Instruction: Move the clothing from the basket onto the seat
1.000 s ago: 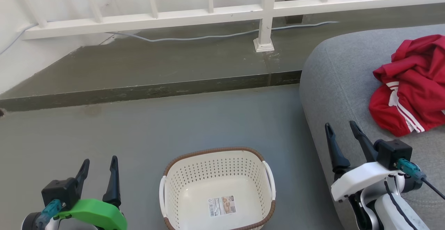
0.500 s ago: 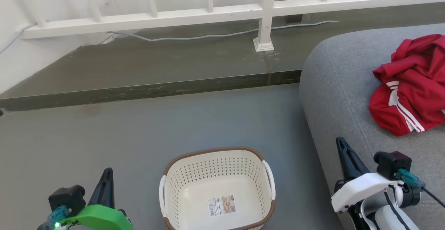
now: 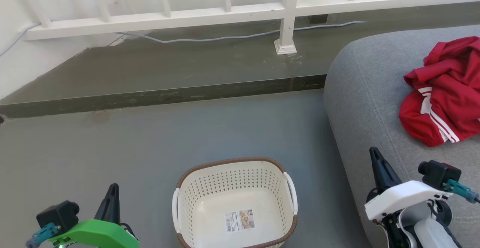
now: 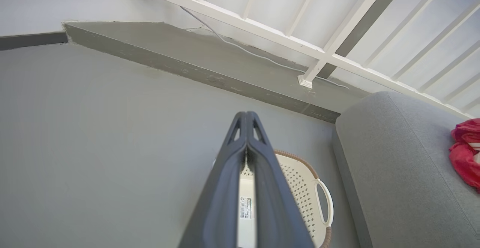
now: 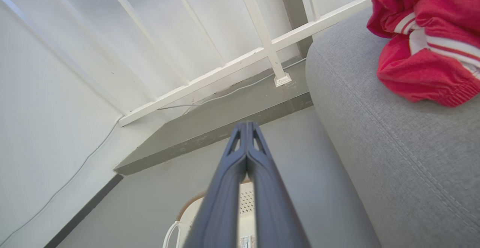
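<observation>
At 6 o'clock in the head view the basket (image 3: pixel 232 161) is seen standing on the floor (image 3: pixel 150 139), emptied out: only a paper label (image 3: pixel 240 221) is left on its bottom. No red fabric is seen inside it. The clothing (image 3: pixel 446 94) is found at 3 o'clock, heaped on the seat (image 3: pixel 367 102), well apart from the basket. Red, white stripes, crumpled.

Progress: the transfer is judged done, as far as can be seen. The heap's right side is cut off by the frame edge, so its full extent cannot be checked. Nothing is judged to be left to move; only parking of the arms would be expected.

Left gripper (image 3: pixel 112 188) at 7 o'clock, over the floor beside the basket: fingers pressed together, nothing held. Right gripper (image 3: pixel 374 154) at 4 o'clock, near the seat's rounded edge: fingers likewise pressed tip to tip, nothing between them. Both are confirmed by the wrist views.

Count: basket one, with two white handles (image 3: pixel 293 193); seat one; clothing one heap, garments within it cannot be told apart; label one; grippers two, both empty.
</observation>
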Motion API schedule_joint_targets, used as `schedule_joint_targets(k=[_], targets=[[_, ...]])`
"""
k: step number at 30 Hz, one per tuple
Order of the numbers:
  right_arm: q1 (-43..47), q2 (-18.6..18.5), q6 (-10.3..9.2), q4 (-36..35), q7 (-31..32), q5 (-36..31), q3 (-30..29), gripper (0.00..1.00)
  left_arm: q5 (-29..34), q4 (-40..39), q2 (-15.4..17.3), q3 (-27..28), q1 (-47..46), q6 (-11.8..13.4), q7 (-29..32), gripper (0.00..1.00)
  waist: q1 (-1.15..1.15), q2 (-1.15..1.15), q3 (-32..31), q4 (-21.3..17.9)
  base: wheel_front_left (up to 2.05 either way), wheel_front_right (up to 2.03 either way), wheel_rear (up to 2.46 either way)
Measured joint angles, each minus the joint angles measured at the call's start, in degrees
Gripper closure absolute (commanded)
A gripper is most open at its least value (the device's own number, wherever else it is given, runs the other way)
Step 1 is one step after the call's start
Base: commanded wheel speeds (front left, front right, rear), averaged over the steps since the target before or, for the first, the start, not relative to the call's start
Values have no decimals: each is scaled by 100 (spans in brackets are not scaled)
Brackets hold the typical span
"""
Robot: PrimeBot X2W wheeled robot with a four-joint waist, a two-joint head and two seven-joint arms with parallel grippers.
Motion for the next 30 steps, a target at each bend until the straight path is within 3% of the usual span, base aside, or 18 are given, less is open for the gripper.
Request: schedule_joint_targets(k=[30], targets=[[-125, 177, 332, 157, 528, 2195, -722, 100, -2058, 341, -230, 502, -194, -415, 304, 100, 0, 0, 46, 42, 0, 0, 0]])
